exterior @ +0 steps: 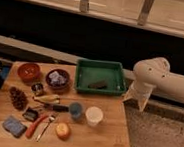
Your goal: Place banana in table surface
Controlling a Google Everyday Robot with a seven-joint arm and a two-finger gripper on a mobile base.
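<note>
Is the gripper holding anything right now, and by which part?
Nothing shows in the gripper, which hangs off the right edge of the table, beside the green tray. The banana lies on the table, far from it.

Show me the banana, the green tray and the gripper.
banana (47,98): camera view, middle of the fruit.
green tray (101,63): camera view, far rim.
gripper (135,99): camera view, lower tip, just off the right edge of the table (107,133).

Arm (171,81) cut off at right; end effector (137,97) seemingly beside table surface (105,138).
</note>
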